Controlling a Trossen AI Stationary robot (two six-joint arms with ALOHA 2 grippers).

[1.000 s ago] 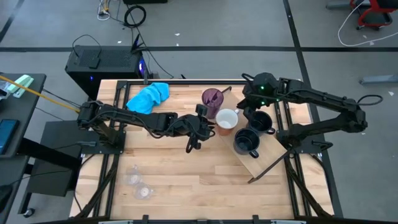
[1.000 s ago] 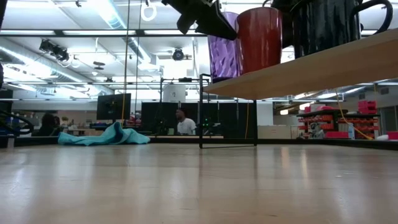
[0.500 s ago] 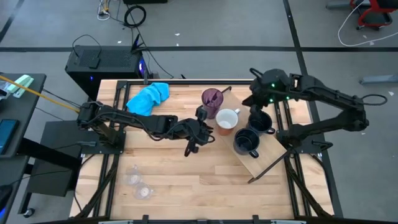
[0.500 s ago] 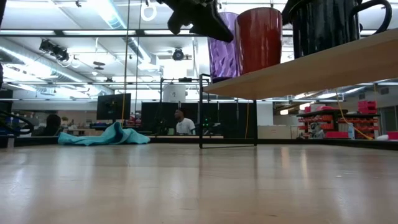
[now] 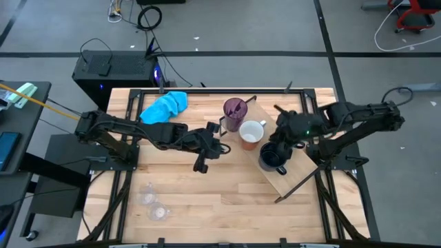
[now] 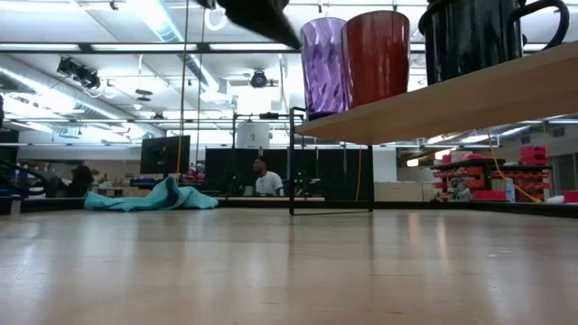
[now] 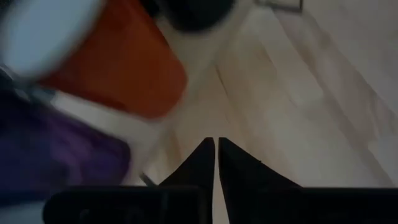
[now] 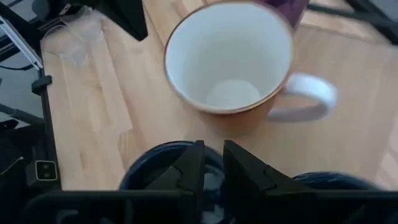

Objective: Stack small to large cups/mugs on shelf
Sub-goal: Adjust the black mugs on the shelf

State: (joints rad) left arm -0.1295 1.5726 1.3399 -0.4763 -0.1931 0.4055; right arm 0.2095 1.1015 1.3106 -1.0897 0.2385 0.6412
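The shelf [image 5: 293, 172] carries the purple tumbler [image 5: 234, 110], the white mug [image 5: 251, 133] beside it, then two dark mugs [image 5: 274, 157]. Above those mugs hovers the right gripper [image 5: 281, 135], fingers nearly together, empty. Off the shelf's tumbler end, the left gripper [image 5: 204, 147] is closed, empty.

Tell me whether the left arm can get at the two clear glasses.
Probably yes: the clear glasses stand alone on the table's near left, and the left gripper, shut and empty, has only bare wood between.
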